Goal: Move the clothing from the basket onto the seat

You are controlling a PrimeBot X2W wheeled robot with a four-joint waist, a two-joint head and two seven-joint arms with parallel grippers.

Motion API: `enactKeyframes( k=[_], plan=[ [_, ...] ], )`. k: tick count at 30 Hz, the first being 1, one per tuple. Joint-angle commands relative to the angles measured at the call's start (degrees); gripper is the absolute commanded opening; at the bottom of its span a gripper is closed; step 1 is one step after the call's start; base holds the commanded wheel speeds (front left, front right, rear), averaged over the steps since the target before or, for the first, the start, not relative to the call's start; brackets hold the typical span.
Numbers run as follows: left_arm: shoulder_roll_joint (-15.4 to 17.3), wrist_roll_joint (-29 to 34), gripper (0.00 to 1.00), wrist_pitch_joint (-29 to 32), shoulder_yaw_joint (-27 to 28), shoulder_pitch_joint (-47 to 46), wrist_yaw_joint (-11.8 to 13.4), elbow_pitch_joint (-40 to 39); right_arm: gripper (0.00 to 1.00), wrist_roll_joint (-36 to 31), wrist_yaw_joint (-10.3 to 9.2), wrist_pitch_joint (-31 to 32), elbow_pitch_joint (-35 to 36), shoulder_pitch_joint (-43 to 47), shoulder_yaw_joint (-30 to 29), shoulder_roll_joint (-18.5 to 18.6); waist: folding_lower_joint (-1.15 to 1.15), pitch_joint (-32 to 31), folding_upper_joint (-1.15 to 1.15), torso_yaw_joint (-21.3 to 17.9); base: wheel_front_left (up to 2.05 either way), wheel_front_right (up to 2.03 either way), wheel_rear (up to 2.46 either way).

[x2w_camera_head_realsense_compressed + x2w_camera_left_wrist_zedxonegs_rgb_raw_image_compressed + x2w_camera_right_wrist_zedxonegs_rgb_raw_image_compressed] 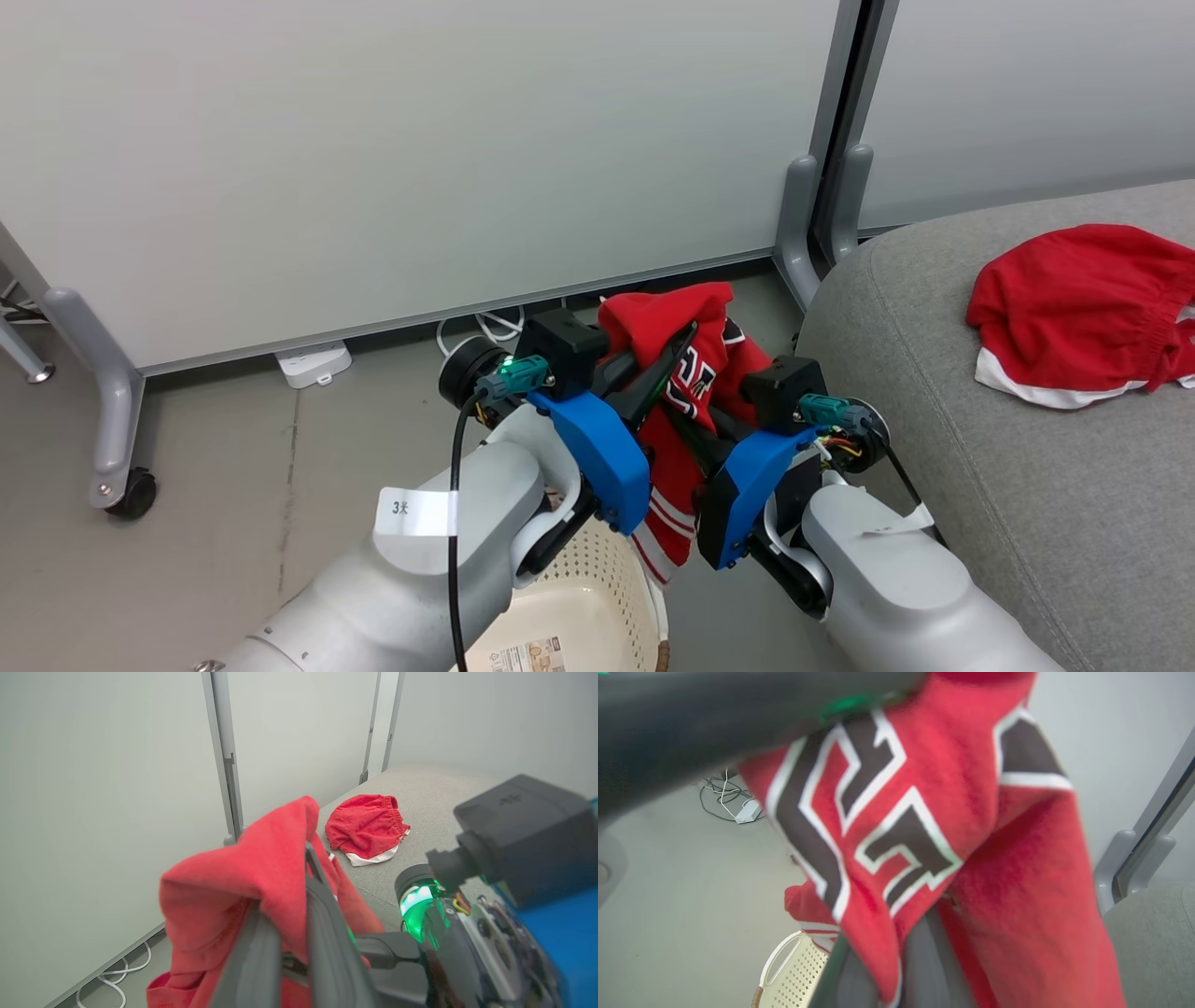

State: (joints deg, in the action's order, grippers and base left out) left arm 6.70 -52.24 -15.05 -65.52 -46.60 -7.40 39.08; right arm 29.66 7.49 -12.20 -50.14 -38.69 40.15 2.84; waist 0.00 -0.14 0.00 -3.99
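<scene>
We record, in the head view, the left gripper (677,350) and the right gripper (686,429) side by side at the centre, both raised above the floor. The left gripper's jaws are drawn narrow and pinch the upper fold of the striped red garment (644,317). The left wrist view shows that cloth draped over one finger and caught between the pair. The right gripper's jaws are likewise drawn together on the same garment, lower down. In the right wrist view the fabric, with its black-and-white emblem, runs down between the two fingers.

The garment hangs clear in the air, and its striped hem trails toward the cream basket (579,597), which sits at 6 o'clock from the grippers. The grey seat (934,392) lies at 3 o'clock. The white-hemmed red garment (1074,308) rests crumpled on the seat at 2 o'clock, well apart from the grippers. Pale partition panels (420,140) stand at 12 o'clock, with a white power strip (313,362) at their foot.
</scene>
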Motion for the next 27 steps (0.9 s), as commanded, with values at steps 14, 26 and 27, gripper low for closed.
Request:
enactKeyframes(
  k=[14, 26, 27],
  plan=[
    [0.45, -0.12, 0.00, -0.19, 0.45, -0.93, -0.13, 0.17, 0.00, 2.84, 0.01, -1.83, -2.64, -2.38, 2.67, 0.09, 0.00, -0.14, 0.00, -0.42, 0.00, 0.00, 0.00],
    [0.72, 1.87, 1.00, -0.25, 2.58, -0.37, -0.13, -0.53, 0.00, 4.30, 0.01, -2.39, -3.73, -2.80, 4.26, 0.10, 0.00, -0.29, 0.00, -0.52, 0.00, 0.00, 0.00],
    [0.72, 1.87, 1.00, -0.25, 2.58, -0.37, -0.13, -0.53, 0.00, 4.30, 0.01, -2.39, -3.73, -2.80, 4.26, 0.10, 0.00, -0.29, 0.00, -0.52, 0.00, 0.00, 0.00]
  ],
)
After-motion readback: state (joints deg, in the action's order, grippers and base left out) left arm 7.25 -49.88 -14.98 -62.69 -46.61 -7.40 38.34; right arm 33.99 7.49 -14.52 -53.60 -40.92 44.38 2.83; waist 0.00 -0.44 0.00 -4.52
